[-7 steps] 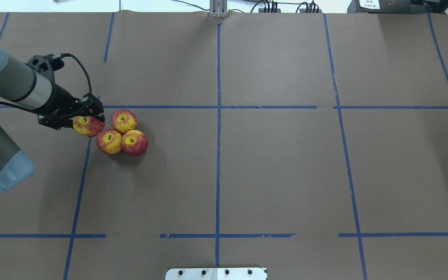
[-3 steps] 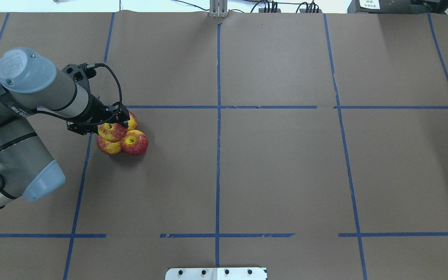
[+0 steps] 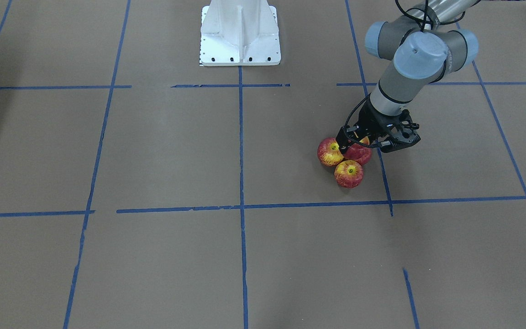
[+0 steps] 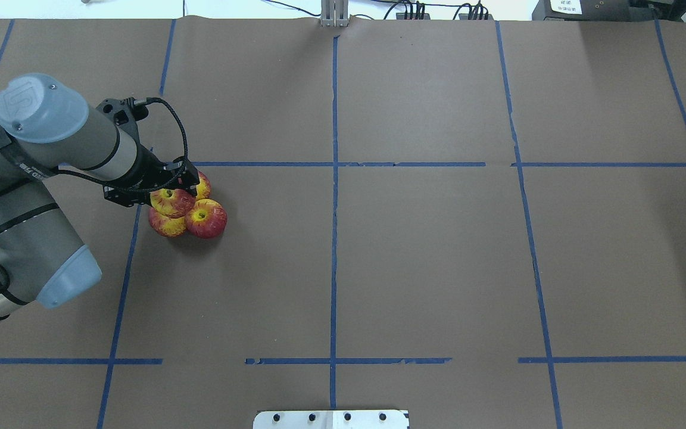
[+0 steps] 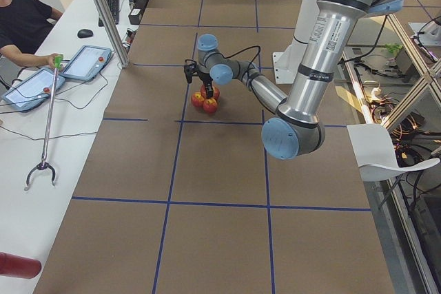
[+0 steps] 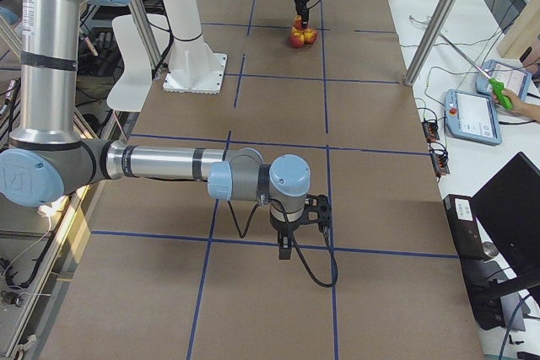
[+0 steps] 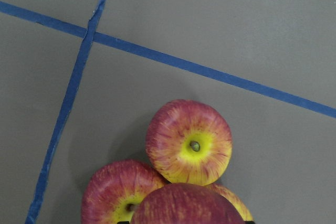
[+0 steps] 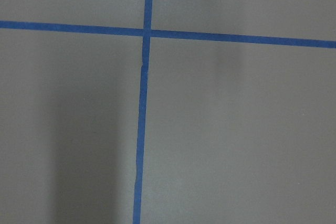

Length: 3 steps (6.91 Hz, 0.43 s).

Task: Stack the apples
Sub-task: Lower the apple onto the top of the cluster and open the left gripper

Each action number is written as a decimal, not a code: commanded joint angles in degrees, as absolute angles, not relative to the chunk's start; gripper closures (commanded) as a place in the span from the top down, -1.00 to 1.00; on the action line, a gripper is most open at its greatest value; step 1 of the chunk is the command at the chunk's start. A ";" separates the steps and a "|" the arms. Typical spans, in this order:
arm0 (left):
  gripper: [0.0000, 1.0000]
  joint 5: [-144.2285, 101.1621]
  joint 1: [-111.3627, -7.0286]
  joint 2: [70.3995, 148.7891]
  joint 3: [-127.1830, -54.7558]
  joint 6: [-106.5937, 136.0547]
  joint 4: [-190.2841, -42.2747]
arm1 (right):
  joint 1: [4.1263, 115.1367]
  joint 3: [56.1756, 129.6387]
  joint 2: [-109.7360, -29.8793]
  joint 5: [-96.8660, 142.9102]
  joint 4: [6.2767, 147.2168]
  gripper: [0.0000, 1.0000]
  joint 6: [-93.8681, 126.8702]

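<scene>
The brown paper-covered counter (image 4: 414, 250) carries everything toward its left side. There your left tool (image 4: 163, 188) is clamped on the fourth small red-and-yellow apple (image 4: 172, 203), right over the three clustered red apples with yellow stem dimples (image 4: 206, 219), which touch one another. I cannot tell whether it rests on them yet. Centre it over the hollow between the three and lower slowly. Then open the tool gently and lift straight up, or the round base may roll apart. Your right tool (image 6: 297, 233) hangs at the counter's right end, open.
</scene>
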<state>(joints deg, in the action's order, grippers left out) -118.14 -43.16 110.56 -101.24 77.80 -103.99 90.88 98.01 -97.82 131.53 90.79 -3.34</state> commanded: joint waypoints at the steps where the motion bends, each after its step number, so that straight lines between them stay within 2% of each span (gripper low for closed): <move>1: -1.00 -118.12 -43.07 111.44 -100.20 77.78 -103.98 | 90.88 98.00 -97.82 131.57 90.79 1.00 -3.34; 2: -0.74 -118.12 -42.89 111.62 -99.85 77.78 -104.06 | 90.88 98.00 -97.82 131.57 90.79 1.00 -3.34; 3: -0.67 -118.12 -42.80 111.88 -99.67 77.78 -104.06 | 90.88 98.00 -97.82 131.57 90.79 1.00 -3.34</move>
